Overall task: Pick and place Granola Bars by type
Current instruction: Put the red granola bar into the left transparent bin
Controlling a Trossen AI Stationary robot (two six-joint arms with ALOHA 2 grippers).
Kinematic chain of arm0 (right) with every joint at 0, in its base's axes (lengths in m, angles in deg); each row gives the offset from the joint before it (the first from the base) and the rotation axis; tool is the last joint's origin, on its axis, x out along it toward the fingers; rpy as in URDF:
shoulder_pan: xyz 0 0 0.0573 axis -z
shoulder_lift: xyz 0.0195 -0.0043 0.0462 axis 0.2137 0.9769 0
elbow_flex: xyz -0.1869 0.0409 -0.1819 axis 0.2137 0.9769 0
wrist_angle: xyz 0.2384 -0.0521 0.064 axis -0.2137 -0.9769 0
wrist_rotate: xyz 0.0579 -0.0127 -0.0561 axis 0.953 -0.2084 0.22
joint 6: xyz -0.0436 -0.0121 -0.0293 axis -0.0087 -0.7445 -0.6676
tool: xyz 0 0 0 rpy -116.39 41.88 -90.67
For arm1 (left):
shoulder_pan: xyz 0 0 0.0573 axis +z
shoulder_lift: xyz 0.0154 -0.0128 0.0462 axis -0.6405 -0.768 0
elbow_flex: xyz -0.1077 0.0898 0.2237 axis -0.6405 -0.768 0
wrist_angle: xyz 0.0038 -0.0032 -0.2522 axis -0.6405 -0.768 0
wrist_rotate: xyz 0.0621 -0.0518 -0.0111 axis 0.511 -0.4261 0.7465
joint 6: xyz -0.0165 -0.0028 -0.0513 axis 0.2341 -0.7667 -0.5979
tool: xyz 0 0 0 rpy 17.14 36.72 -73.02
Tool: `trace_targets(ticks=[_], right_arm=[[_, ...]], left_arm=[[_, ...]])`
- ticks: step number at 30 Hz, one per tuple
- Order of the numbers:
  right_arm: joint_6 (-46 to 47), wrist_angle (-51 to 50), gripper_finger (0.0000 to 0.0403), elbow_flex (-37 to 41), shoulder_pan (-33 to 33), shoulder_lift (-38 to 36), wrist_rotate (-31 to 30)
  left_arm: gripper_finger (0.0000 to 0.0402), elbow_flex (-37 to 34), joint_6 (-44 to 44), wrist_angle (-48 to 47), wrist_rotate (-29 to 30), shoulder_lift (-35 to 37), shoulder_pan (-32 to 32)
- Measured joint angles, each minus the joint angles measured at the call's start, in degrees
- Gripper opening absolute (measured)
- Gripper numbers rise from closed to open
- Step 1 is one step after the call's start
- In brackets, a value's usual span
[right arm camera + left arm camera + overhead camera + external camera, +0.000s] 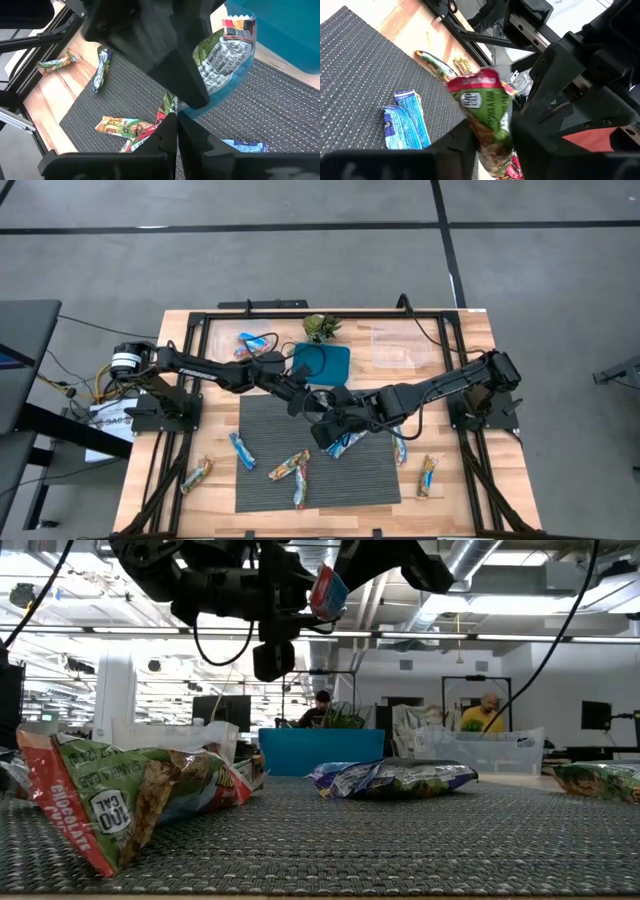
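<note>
Two arms meet over the middle of the grey mat (320, 470) in the high view, the left gripper (318, 405) and right gripper (335, 430) almost touching, with bars scattered on the mat and the wooden table (470, 490).

Low view: a wrapped bar (328, 590) hangs high between the dark grippers.

Left wrist view: the left fingers (460, 150) pinch a green bar (487, 120) from both sides.

Right wrist view: the right fingers (165, 135) are pressed together, holding the same bar's lower end.
</note>
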Motion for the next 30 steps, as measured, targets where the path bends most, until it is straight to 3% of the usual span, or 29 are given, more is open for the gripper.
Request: trace_targets(ticks=[7,13,16,21,26,30], right_arm=[[0.2,-0.3,0.0,0.0,0.1,0.0,0.0],[0.8,-2.9,0.0015,0.0,0.7,0.0,0.0],[-1.1,-5.5,0.0044,0.0,0.9,-0.3,0.7],[-1.5,-10.6,0.0103,0.1,1.5,-2.2,1.6],[-1.0,-16.4,0.015,0.0,2.0,-4.7,1.2],[-0.6,-21.5,0.017,0.0,1.7,-6.4,-0.2]], left_arm=[[0.0015,0.0,1.3,-0.4,1.1,0.0,0.0],[0.0034,0.0,1.3,-0.9,2.5,0.0,0.2],[0.0041,0.0,1.4,-3.5,4.3,0.0,0.2],[0.0019,0.0,2.8,-7.5,8.6,0.0,0.2],[0.0015,0.1,3.7,-12.3,15.7,1.4,1.2],[0.003,0.1,5.0,-22.1,24.3,6.5,4.1]])
